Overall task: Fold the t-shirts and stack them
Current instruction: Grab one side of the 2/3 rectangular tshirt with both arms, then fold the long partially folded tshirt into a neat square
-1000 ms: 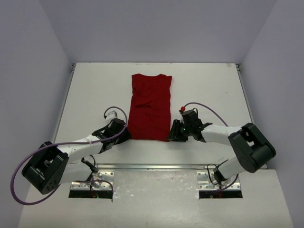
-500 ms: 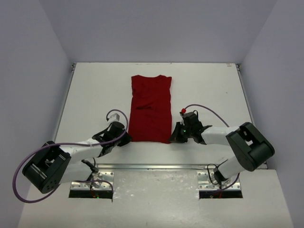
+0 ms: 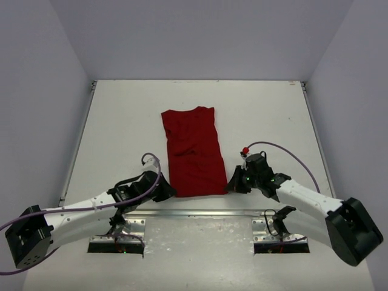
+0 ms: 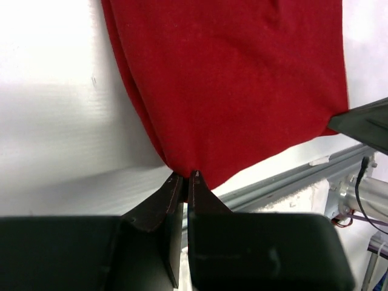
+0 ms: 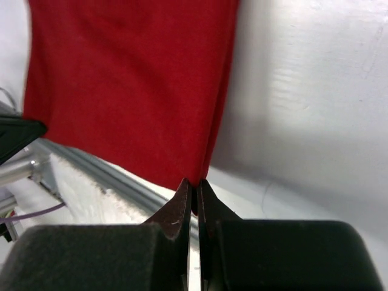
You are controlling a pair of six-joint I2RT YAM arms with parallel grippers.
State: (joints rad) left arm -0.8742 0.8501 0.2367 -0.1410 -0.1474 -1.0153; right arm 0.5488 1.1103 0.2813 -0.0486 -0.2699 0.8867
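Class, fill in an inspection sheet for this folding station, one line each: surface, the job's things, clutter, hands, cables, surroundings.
Surface: white table, with a metal rail along its near edge.
Job's things: one dark red t-shirt, folded into a long strip, lying flat and slightly skewed; no stack seen.
Clutter: nothing seen.
Hands: left hand shut on the t-shirt's near left corner; right hand shut on its near right corner.
Cables: a purple cable loops above the left arm; another cable arcs over the right arm.
Surroundings: plain grey walls on three sides.
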